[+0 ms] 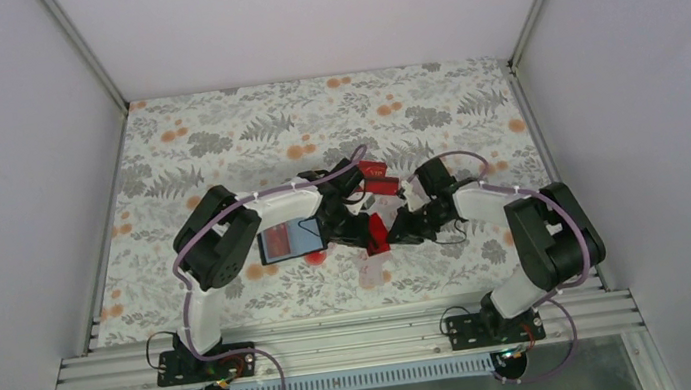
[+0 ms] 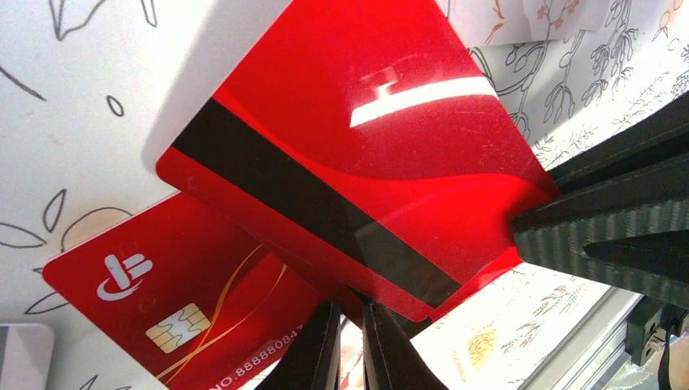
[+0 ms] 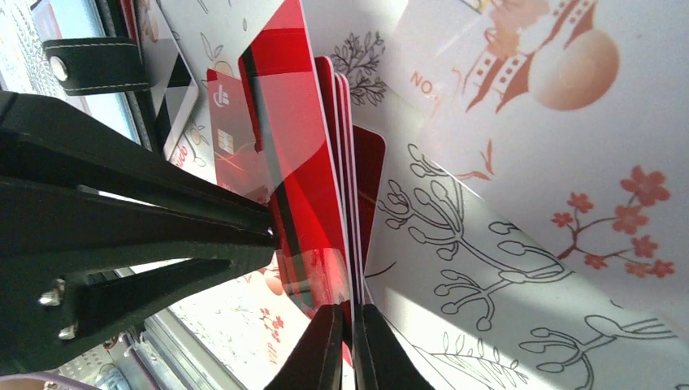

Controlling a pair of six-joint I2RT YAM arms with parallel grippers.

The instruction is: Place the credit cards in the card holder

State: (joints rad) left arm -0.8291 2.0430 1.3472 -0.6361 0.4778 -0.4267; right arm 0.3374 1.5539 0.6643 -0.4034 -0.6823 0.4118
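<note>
A small stack of red credit cards (image 1: 376, 234) stands on edge just above the table's middle, held by my right gripper. My left gripper (image 1: 353, 224) is nearly shut beside the stack; its top card (image 2: 349, 146) shows a black stripe. My right gripper (image 3: 349, 313) is shut on the stack's lower edge, with the cards (image 3: 325, 187) edge-on between its fingers. The black card holder (image 1: 289, 240) lies open just left of the grippers, grey-blue face up. Its studded strap (image 3: 89, 63) shows in the right wrist view. A red card with a chip (image 2: 179, 301) lies on the cloth behind the stack.
Two more red cards (image 1: 381, 186) lie on the flowered cloth (image 1: 243, 138) just behind the grippers. A small red round spot (image 1: 315, 256) sits by the holder's near corner. White walls close the table on three sides, and an aluminium rail (image 1: 341, 342) runs along the near edge.
</note>
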